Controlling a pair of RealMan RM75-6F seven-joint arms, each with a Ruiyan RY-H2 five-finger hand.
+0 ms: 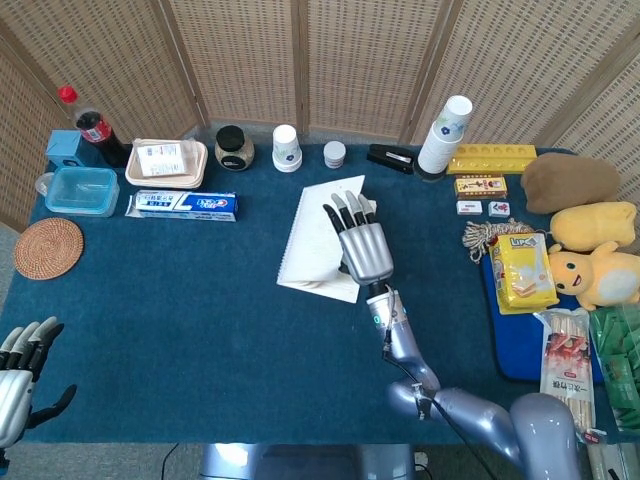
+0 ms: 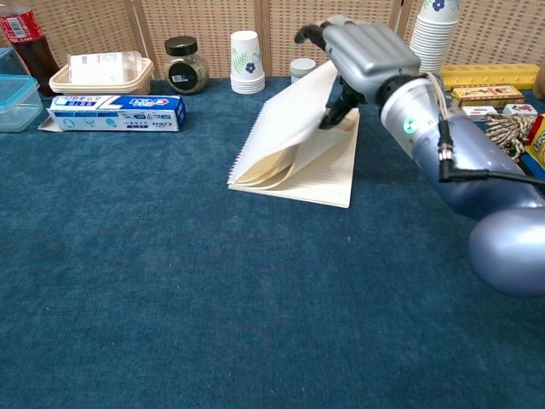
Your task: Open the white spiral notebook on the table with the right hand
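1. The notebook (image 2: 294, 145) lies mid-table, near the far edge, its cover and top pages lifted off the lined page.
2. The right hand (image 2: 362, 51) pinches that raised edge between thumb and fingers.
3. The left hand (image 1: 15, 375) hovers at the near left corner, fingers apart, holding nothing.

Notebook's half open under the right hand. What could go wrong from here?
1. The right robot hand holds a sheaf of pages, not only the cover, of the white spiral notebook; a slip would likely drop them shut.
2. Pages bow near the spiral binding; more lift may crease them or drag the notebook.
3. The stack of white floral paper cups stands just behind; a wide swing may topple it.
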